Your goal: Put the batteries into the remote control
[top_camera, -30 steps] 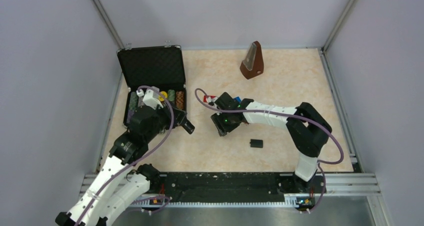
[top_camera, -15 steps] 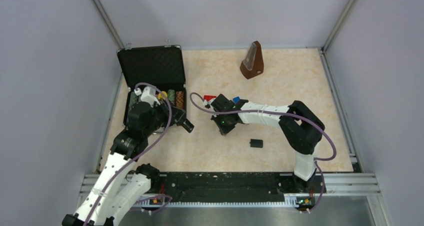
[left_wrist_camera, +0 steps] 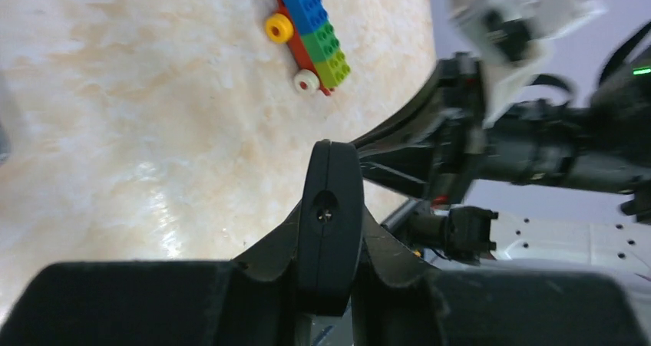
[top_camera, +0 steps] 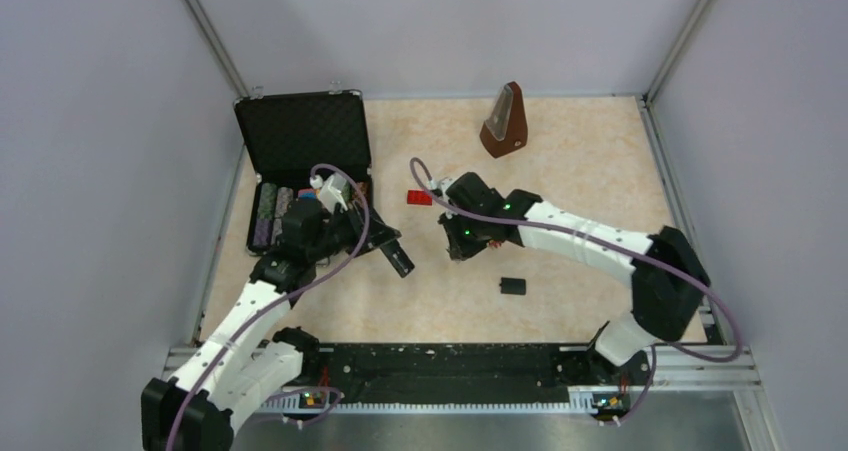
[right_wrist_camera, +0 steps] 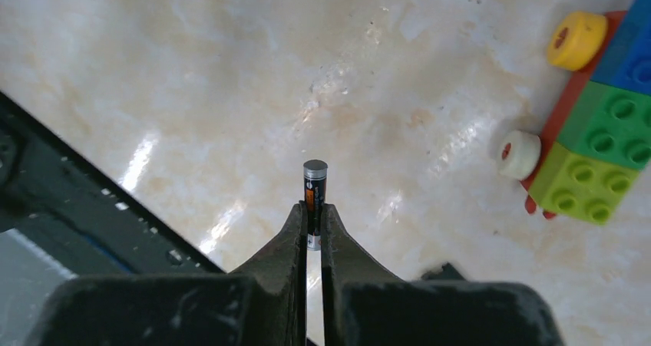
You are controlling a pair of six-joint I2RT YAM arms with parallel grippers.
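One each: battery point(right_wrist_camera: 315, 196), remote point(top_camera: 397, 259), train point(right_wrist_camera: 603, 158), case point(top_camera: 303, 134), metronome point(top_camera: 505, 123), cover point(top_camera: 513, 286).

Wearing white shells over long links of left arm point(top_camera: 245, 376) and right arm point(top_camera: 590, 251), with black housings at joints and bases. Trailing left purple cable point(top_camera: 366, 226) in loose loops at centre left of frame, right purple cable point(top_camera: 413, 176) arching at frame centre. Glowing green lights point(top_camera: 468, 233) on black right wrist. Ending in matte black right fingers point(right_wrist_camera: 285, 248), tapering to thin tips, faintly scuffed lower down; left fingers point(left_wrist_camera: 265, 248) matching, wedge-shaped. Showing small round holes across white plate point(left_wrist_camera: 560, 238) at lower right of left wrist view.
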